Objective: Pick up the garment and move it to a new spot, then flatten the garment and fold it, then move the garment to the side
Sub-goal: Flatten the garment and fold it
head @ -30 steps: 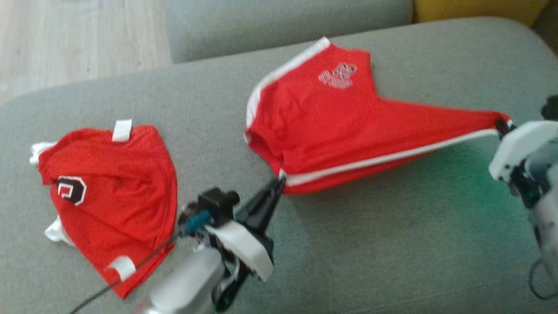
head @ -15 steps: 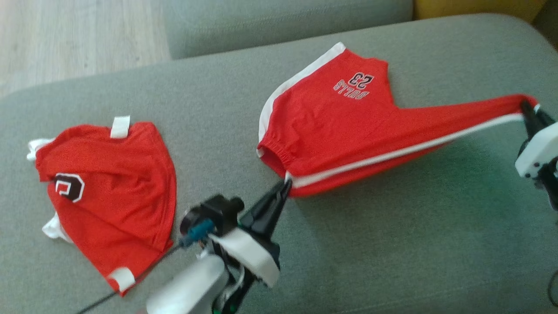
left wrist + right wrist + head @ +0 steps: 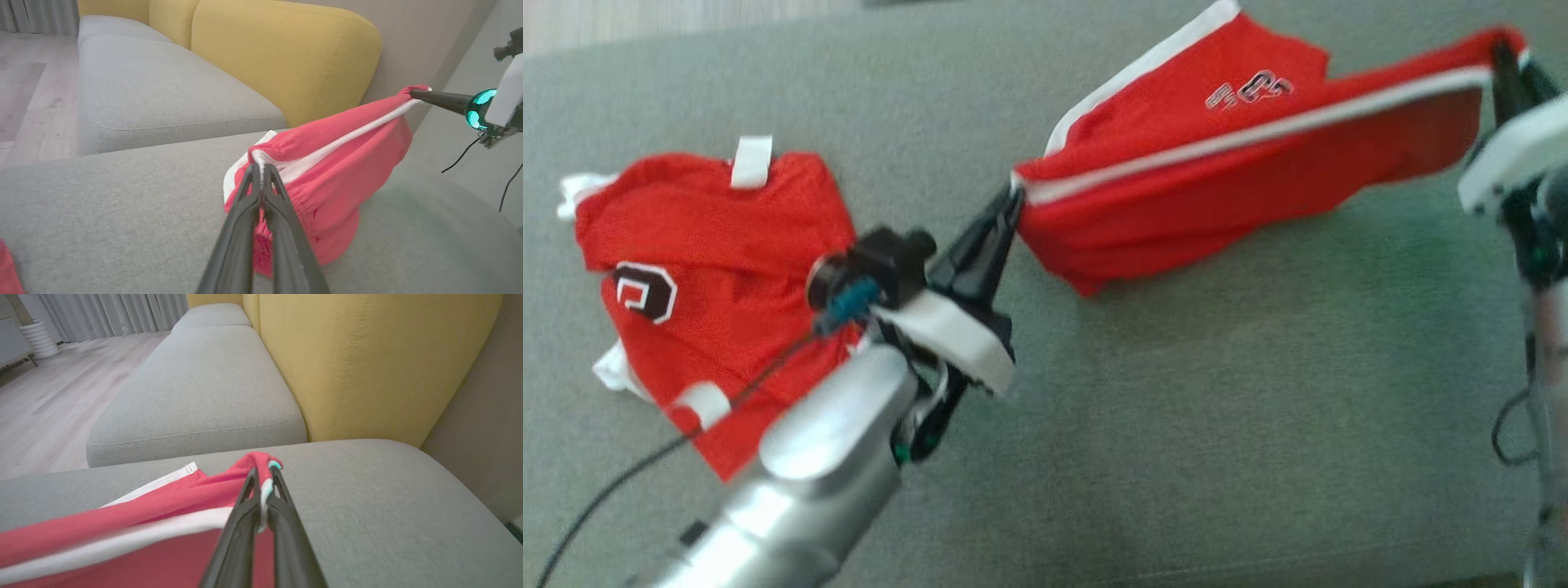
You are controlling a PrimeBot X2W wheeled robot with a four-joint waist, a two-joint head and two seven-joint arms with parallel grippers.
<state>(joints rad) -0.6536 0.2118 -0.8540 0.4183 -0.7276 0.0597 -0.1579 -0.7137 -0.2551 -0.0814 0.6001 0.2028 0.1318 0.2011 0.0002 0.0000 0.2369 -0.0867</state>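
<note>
While you hold the garment (image 3: 1225,163) off the grey seat cushion (image 3: 1217,425), it hangs stretched between both grippers over the cushion's far right part. Its white-striped upper edge is pulled taut. The lower folds sag toward the cushion, and in the left wrist view the lowest fold appears to rest on the fabric.

Long axis: it runs across the cushion, from near the cushion's middle out toward its right end, slanting to the far right corner. The printed marking faces up on the half that lies farther back; blur prevents a sure reading.

Edges and room: a broad stretch of open grey fabric lies on the cushion's near side, below the garment. The other red cloth (image 3: 711,269) lies flat on the cushion's left part, well apart from the garment, and your left forearm crosses above its near corner. The yellow backrest (image 3: 286,53) stands along the cushion's far edge, behind the garment's right end.

Jaws: the left gripper (image 3: 260,167) has its fingers pressed together, pinching the white-trimmed corner beside the gathered hem. The right gripper (image 3: 263,473) is likewise clamped tight on the opposite end, with the white trim caught between its tips.
</note>
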